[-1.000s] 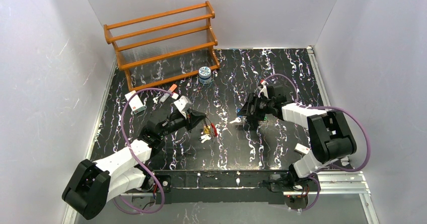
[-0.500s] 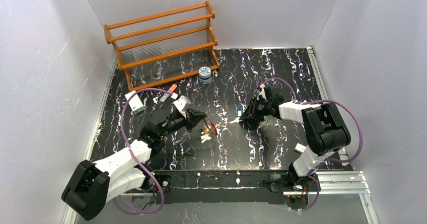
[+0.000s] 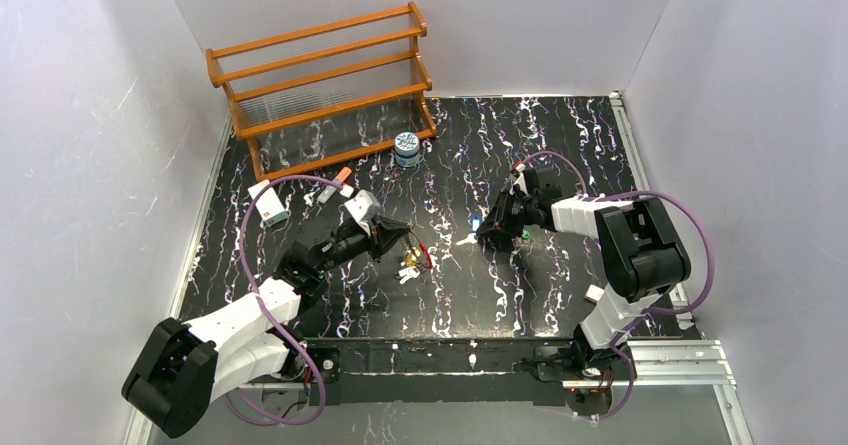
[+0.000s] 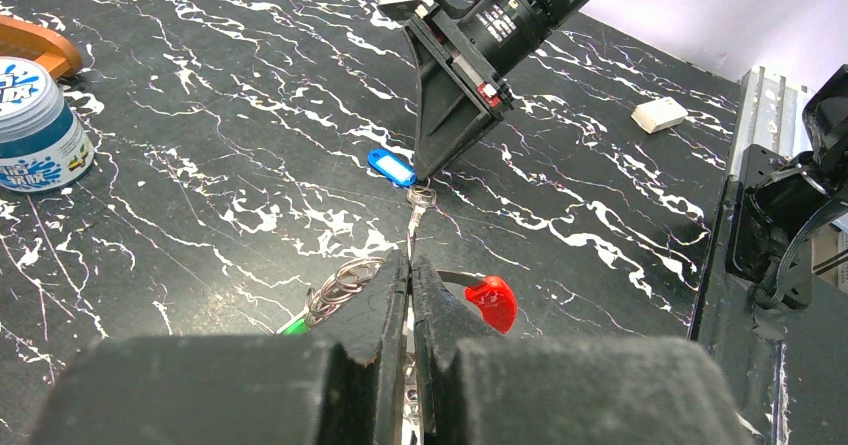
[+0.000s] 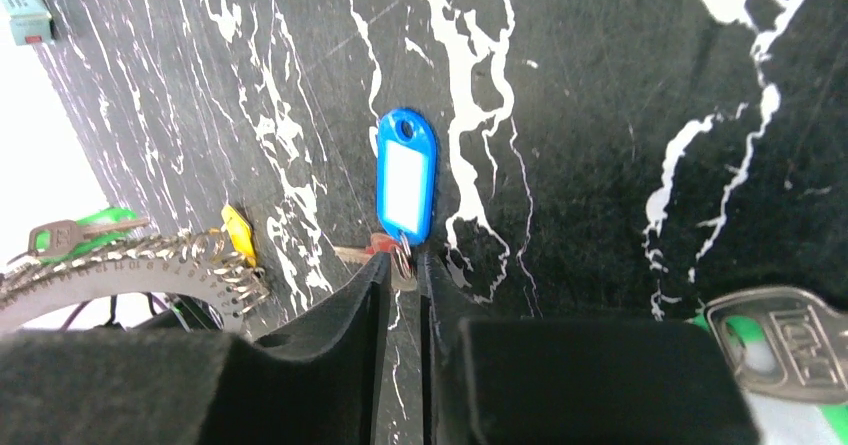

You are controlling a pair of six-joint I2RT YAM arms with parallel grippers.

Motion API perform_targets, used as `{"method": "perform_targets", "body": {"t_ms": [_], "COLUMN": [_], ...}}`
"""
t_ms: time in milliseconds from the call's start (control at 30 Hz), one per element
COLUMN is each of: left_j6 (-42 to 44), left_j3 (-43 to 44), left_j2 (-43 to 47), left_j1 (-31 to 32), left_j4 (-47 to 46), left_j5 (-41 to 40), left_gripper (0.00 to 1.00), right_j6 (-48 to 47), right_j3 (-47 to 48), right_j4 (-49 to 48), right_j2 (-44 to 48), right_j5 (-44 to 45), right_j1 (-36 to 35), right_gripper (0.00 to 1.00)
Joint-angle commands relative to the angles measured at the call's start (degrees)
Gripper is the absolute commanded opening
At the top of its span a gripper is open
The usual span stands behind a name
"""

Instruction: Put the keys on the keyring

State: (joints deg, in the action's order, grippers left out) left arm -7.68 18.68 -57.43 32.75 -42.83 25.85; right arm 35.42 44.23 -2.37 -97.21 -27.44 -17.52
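Note:
My left gripper (image 4: 410,262) is shut on a thin silver stretch of the keyring (image 4: 412,233); the ring's red end (image 4: 490,303) shows beside the right finger. Small rings (image 4: 338,283) and a green key head (image 4: 292,325) hang at the left finger. In the top view that cluster of keys (image 3: 413,258) lies just below the left gripper (image 3: 403,233). My right gripper (image 5: 400,263) points down at the table, jaws drawn narrow on the small ring and key of the blue-tagged key (image 5: 404,177). Another green-headed key (image 5: 785,343) lies at the right.
A wooden rack (image 3: 320,75) stands at the back left with a blue-white jar (image 3: 406,148) before it. An orange-tipped marker (image 3: 335,180) and a white box (image 3: 270,207) lie behind the left arm. A small white block (image 3: 600,293) lies near the right arm's base.
The right gripper's jaws have narrowed from wide open onto the blue-tagged key, and its wrist has shifted slightly left. The left arm and the keyring have not moved.

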Motion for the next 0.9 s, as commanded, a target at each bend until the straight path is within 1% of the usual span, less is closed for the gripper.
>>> {"method": "perform_targets", "body": {"t_ms": [0,100,267,533,867], "left_j6": [0.6,0.7,0.7,2.5,6.7], "left_j3": [0.2,0.1,0.0,0.1,0.3], "left_j2": [1.3,1.5,1.7,2.4,4.5], "left_j1": [0.2,0.2,0.2,0.2,0.2], "left_j4": [-1.9,-1.9,-1.9,-1.9,0.3], "left_j5": [-0.3,-0.4,-0.6,-0.3,0.9], "left_gripper": [0.0,0.0,0.0,0.0,0.0], "right_j6": [-0.4,-0.6,-1.6,-6.7,-14.5], "right_j3": [2.8,3.6,4.1,7.3,12.7], "right_j4": [-1.2,-0.9,-0.2,3.6,10.3], "right_j2": [-2.0,-2.7,-2.2,1.5,8.2], "right_j5": [-0.8,-1.8,-2.5,-3.8,-1.4], "right_j1": [0.4,0.4,0.4,0.4,0.4], "right_gripper": [0.2,0.15,0.01,0.01,0.01]}}
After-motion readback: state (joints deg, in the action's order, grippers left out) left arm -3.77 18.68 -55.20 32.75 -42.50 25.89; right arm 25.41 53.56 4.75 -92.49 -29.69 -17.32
